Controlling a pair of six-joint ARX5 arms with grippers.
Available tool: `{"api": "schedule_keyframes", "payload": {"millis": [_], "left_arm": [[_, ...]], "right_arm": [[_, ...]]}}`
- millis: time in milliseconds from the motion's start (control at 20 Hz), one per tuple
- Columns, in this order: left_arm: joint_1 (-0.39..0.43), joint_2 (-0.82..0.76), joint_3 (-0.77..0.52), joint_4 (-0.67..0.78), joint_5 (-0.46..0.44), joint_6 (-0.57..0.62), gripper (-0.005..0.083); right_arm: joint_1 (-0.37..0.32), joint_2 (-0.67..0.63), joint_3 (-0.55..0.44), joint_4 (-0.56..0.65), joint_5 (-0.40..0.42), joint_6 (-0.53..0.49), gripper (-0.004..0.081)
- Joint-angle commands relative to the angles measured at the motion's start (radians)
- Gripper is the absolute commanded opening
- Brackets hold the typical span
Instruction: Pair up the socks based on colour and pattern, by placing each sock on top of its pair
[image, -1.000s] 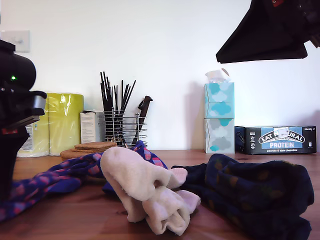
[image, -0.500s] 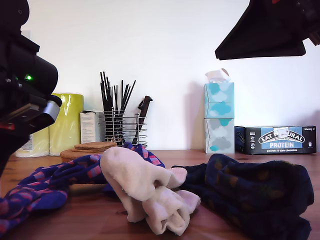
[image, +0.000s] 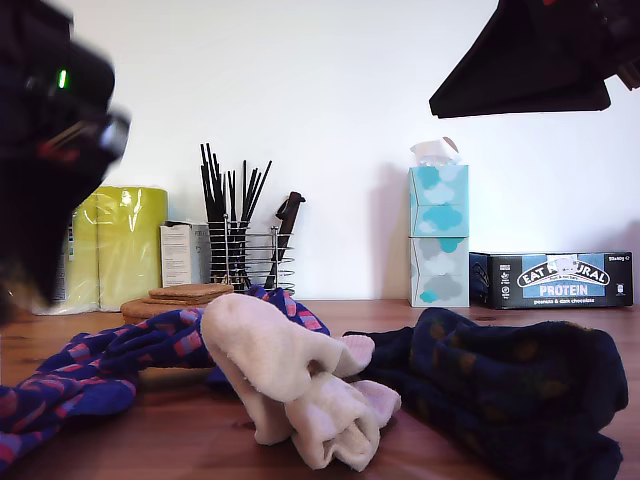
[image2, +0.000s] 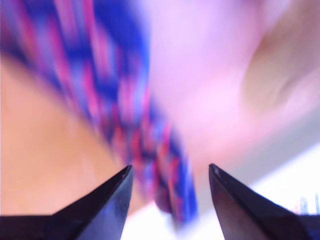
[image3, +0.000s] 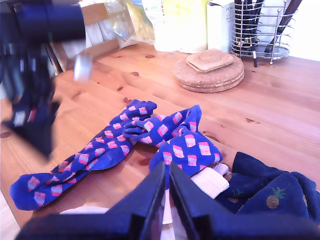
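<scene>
Two blue socks with pink-red checks (image3: 85, 160) lie tangled on the wooden table (image3: 280, 100); they sit at the exterior view's left (image: 90, 375). Cream-pink socks (image: 285, 370) are heaped in the middle, one edge showing in the second wrist view (image3: 210, 182). Dark navy socks (image: 510, 385) lie at the exterior view's right (image3: 270, 192). My first gripper (image2: 169, 170) is open and empty, blurred, above a checked sock (image2: 145, 150) and cream fabric. Its arm (image: 50, 150) is raised at the exterior view's left (image3: 35, 75). My second gripper (image3: 167, 167) is shut and empty, high above the pile.
Behind the socks stand cork coasters (image: 185, 295), a wire holder of black utensils (image: 240, 250), yellow rolls (image: 125, 245), a white carton (image: 185, 255), stacked tissue boxes (image: 438, 235) and a protein bar box (image: 555, 280). The second arm (image: 540, 60) hangs at the exterior view's upper right.
The first arm has risen quickly at the exterior view's left. The checked sock's near end has drawn in and settled on the table. The second arm has barely moved.
</scene>
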Motion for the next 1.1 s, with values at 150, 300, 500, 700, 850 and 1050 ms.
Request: {"api": "schedule_keyframes", "payload": {"millis": [150,300,500,700,850,1050], "left_arm": [[-0.056,0.033,-0.004,0.385,0.125,0.012,0.0323],[-0.089,0.094,-0.004,0.513,0.174,0.176,0.0327],[-0.109,0.158,-0.004,0.627,0.178,0.24,0.0495],[-0.109,0.239,-0.004,0.688,0.155,0.242,0.0498],[-0.109,0.301,-0.004,0.702,0.154,0.238,0.0493],[-0.109,0.351,-0.004,0.716,0.157,0.211,0.0389]], "right_arm": [[-0.001,-0.001,-0.021,0.009,-0.003,0.001,-0.0013],[-0.001,-0.001,-0.021,0.01,-0.003,0.001,-0.0013],[-0.001,-0.001,-0.021,0.01,-0.003,0.001,-0.0013],[-0.001,-0.001,-0.021,0.011,-0.002,0.001,-0.0013],[-0.001,-0.001,-0.021,0.01,-0.002,0.001,-0.0013],[-0.001,-0.001,-0.021,0.01,0.0,0.001,-0.0013]]}}
